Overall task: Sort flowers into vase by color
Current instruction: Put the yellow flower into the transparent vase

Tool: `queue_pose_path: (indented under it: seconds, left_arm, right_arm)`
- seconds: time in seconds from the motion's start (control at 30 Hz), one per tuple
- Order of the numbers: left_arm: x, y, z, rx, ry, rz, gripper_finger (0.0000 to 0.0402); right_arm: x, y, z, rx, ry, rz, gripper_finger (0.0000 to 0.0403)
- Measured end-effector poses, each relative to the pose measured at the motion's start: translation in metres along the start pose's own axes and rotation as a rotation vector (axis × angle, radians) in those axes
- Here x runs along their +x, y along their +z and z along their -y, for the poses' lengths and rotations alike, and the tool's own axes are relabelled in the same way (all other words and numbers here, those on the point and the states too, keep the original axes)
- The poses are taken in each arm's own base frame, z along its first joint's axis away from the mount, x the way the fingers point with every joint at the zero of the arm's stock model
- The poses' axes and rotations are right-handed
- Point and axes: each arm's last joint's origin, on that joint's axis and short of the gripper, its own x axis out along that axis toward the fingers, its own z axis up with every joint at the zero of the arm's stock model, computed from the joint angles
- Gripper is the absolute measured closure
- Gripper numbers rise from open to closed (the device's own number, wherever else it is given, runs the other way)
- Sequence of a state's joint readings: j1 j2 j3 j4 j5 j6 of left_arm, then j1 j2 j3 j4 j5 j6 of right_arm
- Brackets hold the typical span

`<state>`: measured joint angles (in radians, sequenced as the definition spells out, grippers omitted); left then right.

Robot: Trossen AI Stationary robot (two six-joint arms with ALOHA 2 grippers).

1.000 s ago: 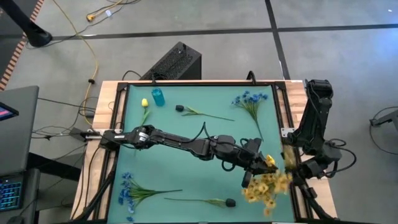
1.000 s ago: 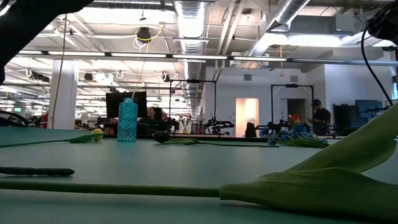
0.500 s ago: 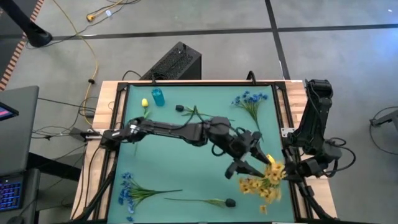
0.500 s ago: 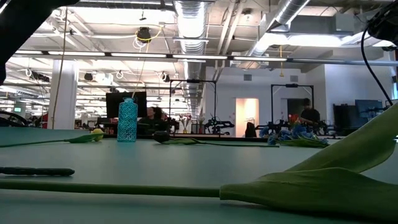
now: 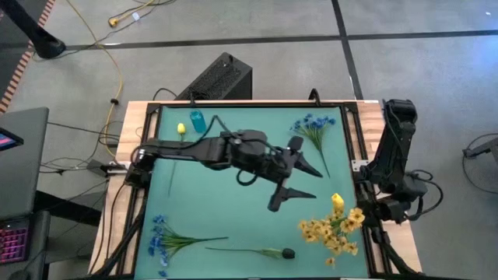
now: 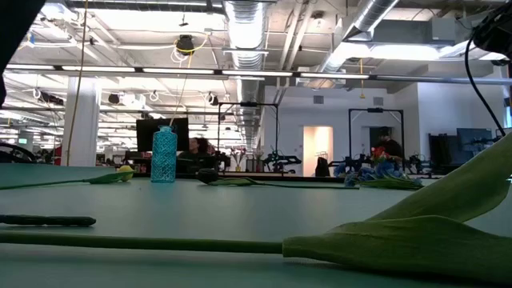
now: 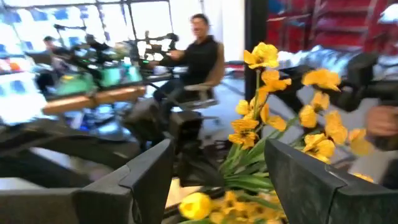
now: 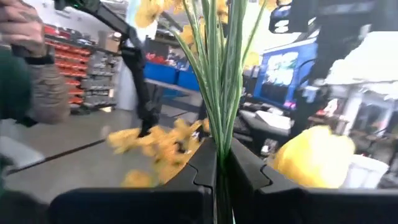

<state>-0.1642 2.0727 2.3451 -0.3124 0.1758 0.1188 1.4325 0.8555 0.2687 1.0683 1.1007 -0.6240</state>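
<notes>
A bunch of yellow blossom flowers (image 5: 334,230) hangs over the table's near right corner, with my right gripper (image 5: 362,213) shut on its green stems. A single yellow bud (image 5: 337,201) shows right beside it. My left gripper (image 5: 294,180) stands open over the middle of the mat, left of the bunch, with nothing between its fingers. Its wrist view shows the yellow blossoms (image 7: 280,121) farther off. The small blue vase (image 5: 198,121) stands upright at the far left. My right gripper pinches several thin green stems (image 8: 219,134) of the yellow bunch between its two fingers (image 8: 249,168). The stems run on past the fingertips, and the blossoms fan out toward the table's left. Whether the yellow bud (image 8: 314,155) is in the hold too, I cannot tell.
On the mat lie a yellow bud sprig (image 5: 180,132) by the vase, a dark bud sprig (image 5: 233,138), a blue cluster (image 5: 315,127) at the far right, another blue cluster (image 5: 165,237) at the near left, and a dark bud sprig (image 5: 268,252) at the near edge.
My left gripper has opened and let go of the yellow bunch. It has then risen and drawn back toward the table's left and far side, rolling as it went. The bunch stays in my right gripper, which has kept its place.
</notes>
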Motion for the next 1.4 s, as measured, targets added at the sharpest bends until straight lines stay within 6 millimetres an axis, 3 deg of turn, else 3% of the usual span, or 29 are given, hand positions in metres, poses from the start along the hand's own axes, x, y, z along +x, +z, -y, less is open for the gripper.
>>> queue_pose_path:
  seconds: [0.2, 0.43, 0.6, 0.83, 1.1, 1.27, 1.4]
  left_arm:
    - [-0.008, 0.012, 0.015, 0.096, -0.012, 0.016, 0.0161]
    - [-0.004, 0.007, 0.005, 0.101, 0.049, 0.066, 0.0161]
    - [-0.005, 0.006, -0.001, 0.042, 0.07, 0.054, 0.0161]
    - [-0.004, 0.002, 0.001, 0.033, 0.085, 0.01, 0.0161]
    - [-0.004, 0.0, -0.002, 0.058, 0.155, -0.008, 0.0161]
    - [-0.004, -0.001, -0.004, 0.079, 0.186, -0.022, 0.0161]
    - [-0.004, 0.001, -0.004, 0.114, 0.177, -0.009, 0.0161]
  right_arm:
    - [0.005, 0.013, 0.015, -0.07, -0.087, 0.101, 0.0355]
    - [0.004, 0.026, 0.034, -0.045, -0.183, 0.252, 0.0355]
    - [0.002, 0.025, 0.031, 0.067, -0.142, 0.233, 0.0355]
    - [-0.011, 0.018, 0.011, 0.168, -0.046, 0.059, 0.0355]
    - [-0.031, 0.026, 0.006, 0.304, 0.076, 0.06, 0.0355]
    - [-0.029, 0.043, 0.009, 0.269, 0.12, 0.179, 0.0355]
    - [-0.025, 0.057, 0.015, 0.123, 0.074, 0.229, 0.0355]
